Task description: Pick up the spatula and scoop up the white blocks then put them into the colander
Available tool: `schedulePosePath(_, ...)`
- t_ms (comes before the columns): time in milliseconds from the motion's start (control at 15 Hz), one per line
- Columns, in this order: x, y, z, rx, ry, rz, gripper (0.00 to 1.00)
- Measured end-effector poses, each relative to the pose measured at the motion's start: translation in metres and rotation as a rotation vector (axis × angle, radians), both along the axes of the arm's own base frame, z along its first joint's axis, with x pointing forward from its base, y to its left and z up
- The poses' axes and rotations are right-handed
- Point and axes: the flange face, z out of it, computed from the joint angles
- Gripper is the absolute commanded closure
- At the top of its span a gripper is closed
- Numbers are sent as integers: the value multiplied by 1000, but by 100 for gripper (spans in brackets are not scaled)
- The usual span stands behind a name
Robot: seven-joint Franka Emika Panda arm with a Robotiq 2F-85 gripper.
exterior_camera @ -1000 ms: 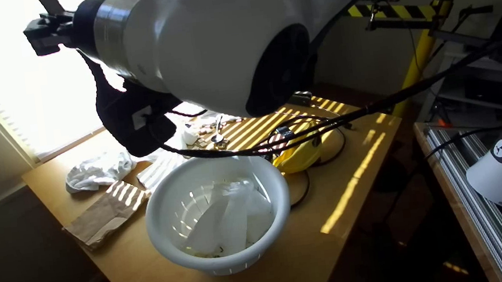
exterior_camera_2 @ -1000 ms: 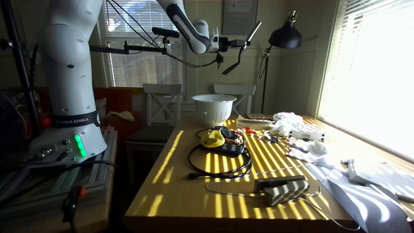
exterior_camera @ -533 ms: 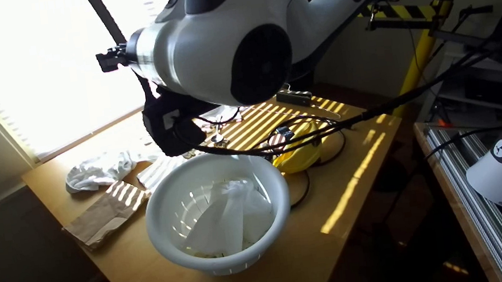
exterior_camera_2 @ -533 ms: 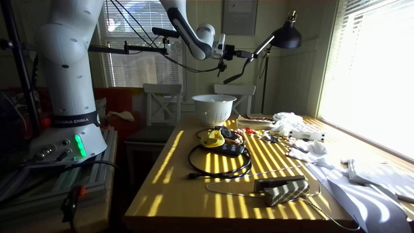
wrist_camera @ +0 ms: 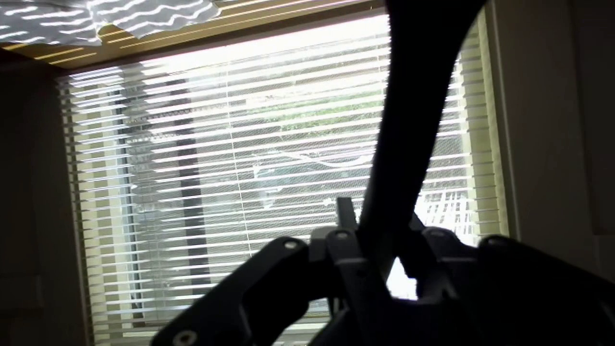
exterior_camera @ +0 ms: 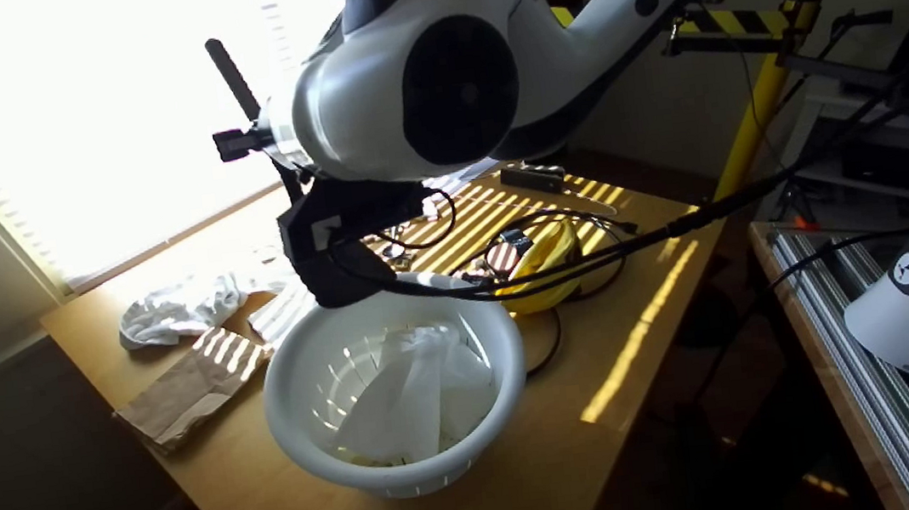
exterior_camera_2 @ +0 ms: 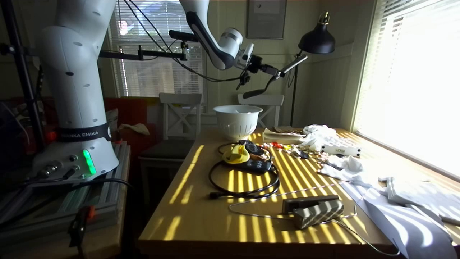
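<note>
Honey-coloured wood barred with sunlight makes up the tabletop (exterior_camera_2: 201, 223), seen in an exterior view; take the white colander (exterior_camera_2: 238, 124) there as the hub of a clock. Nearest, at five o'clock, lies a grey-brown device (exterior_camera_2: 320, 214) with stripes of light across it, and white sheets (exterior_camera_2: 390, 217) at four. Farther in, at six o'clock, a black cable (exterior_camera_2: 240, 194) curls on the wood, and just past it sits a yellow thing (exterior_camera_2: 236, 154) that I cannot name. Small bits (exterior_camera_2: 278, 145) in red, yellow and pale shades are strewn at four o'clock, too small for me to pick out white blocks among them. The colander stands upright near the far end; in an exterior view from above, a white sheet-like thing (exterior_camera: 399, 407) lies inside it. Up at one o'clock, the gripper (exterior_camera_2: 279, 74) has its fingers (wrist_camera: 353, 271) clamped on the spatula (wrist_camera: 413, 120), held tilted in the air: bright end towards two o'clock, dark end towards eight, apart from the colander. In the wrist view its dark shaft runs from between the fingers towards twelve. Beyond come a white chair (exterior_camera_2: 179, 98) at nine, a black lamp (exterior_camera_2: 317, 41) between one and two, and a slatted window (exterior_camera_2: 158, 79) at ten.
</note>
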Motion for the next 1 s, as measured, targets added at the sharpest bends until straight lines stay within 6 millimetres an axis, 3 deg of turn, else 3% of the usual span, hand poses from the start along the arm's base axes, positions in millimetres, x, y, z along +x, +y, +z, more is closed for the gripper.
schedulePosePath(333, -29, 57, -23, -1, 132, 200, 94)
schedulePosePath(600, -42, 75, -53, -27, 193, 250, 94)
schedulePosePath(867, -49, 86, -102, -56, 259, 263, 94)
schedulePosePath(933, -49, 87, -113, -69, 269, 263, 52)
schedulePosePath(1000, -49, 87, -122, -84, 275, 259, 50)
